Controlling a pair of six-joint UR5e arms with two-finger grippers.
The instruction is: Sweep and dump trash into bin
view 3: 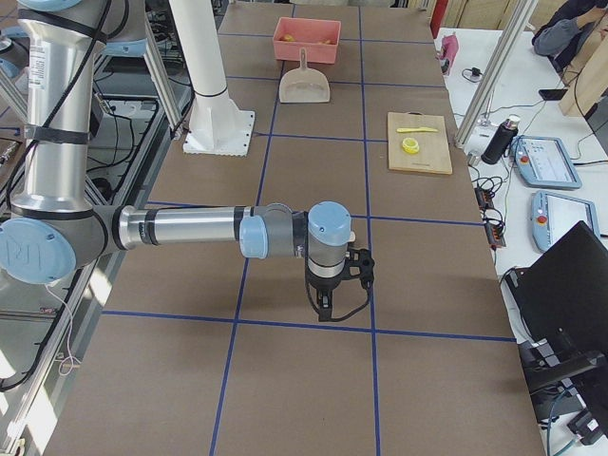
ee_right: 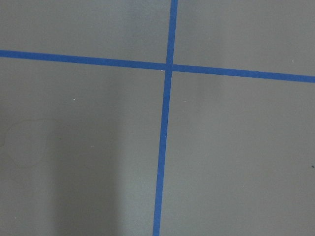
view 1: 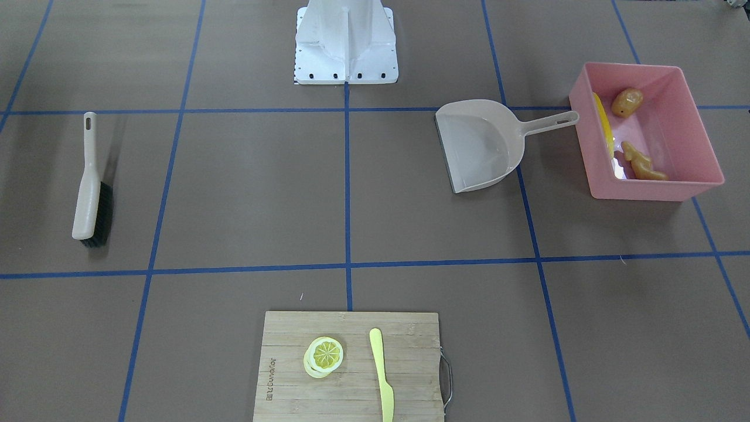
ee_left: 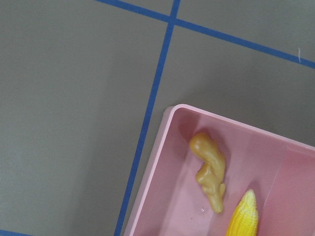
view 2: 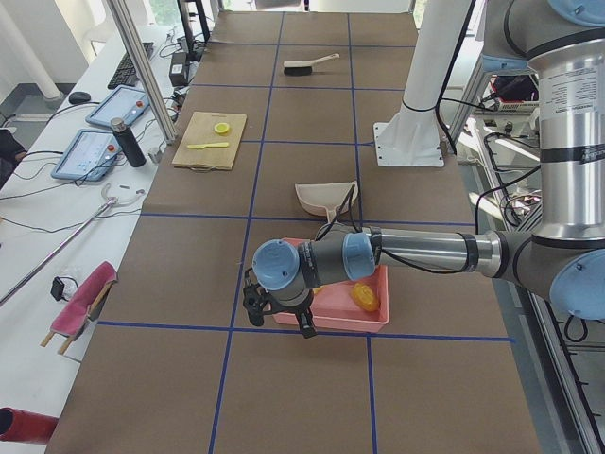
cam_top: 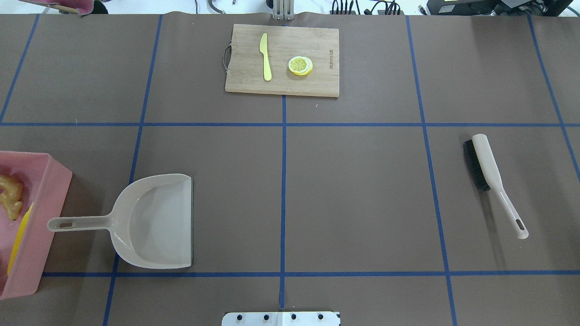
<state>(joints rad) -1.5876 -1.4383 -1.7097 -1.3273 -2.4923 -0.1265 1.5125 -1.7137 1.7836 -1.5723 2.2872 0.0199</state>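
The pink bin (view 1: 650, 190) stands at the table's end on my left side. In it lie the brown-golden potato (view 1: 627, 102), the tan ginger root (view 1: 641, 164) and the yellow corn cob (view 1: 603, 123). The left wrist view looks down on a corner of the bin (ee_left: 167, 196) with the ginger (ee_left: 210, 169) and the corn tip (ee_left: 243, 219). My left gripper (view 2: 281, 320) hangs over the bin's outer end and shows only in the exterior left view, its jaws open. My right gripper (view 3: 326, 306) hangs over bare table, jaws open.
The beige dustpan (view 1: 477, 143) lies empty next to the bin, its handle toward it. The brush (view 1: 91, 187) lies on my right side. A wooden cutting board (view 1: 293, 375) at the far edge bears a lemon slice (view 1: 324, 356) and a pale yellow knife (view 1: 382, 375).
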